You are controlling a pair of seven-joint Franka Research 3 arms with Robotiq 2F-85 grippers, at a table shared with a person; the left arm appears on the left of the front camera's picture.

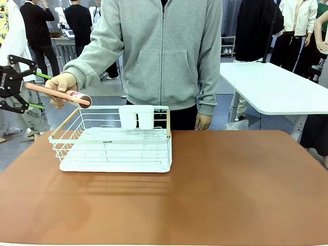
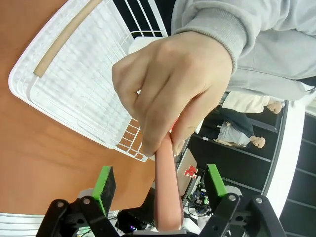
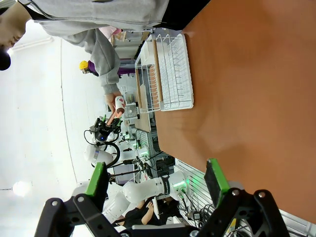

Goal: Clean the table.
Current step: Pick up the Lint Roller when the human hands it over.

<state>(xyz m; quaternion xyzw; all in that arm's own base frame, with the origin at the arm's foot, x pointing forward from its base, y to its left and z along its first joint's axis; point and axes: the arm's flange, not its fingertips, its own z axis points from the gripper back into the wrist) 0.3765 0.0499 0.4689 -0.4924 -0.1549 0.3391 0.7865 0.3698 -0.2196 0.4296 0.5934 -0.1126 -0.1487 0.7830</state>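
The left gripper point(image 2: 160, 181) has its fingers spread on either side of a pink-handled tool point(image 2: 167, 197), not touching it. The person's hand point(image 2: 173, 89) pinches the tool farther along. Beyond, a white wire rack point(image 1: 110, 148) stands on the reddish-brown table point(image 1: 230, 184). The right gripper point(image 3: 156, 177) hangs over the table, also spread wide.

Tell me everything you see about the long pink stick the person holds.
The long pink stick is a round handle ending in a white cylinder head with a dark red mark. The person's hand grips it near the head, holding it nearly level; its free end lies between the open fingers of the black left gripper, touching neither.
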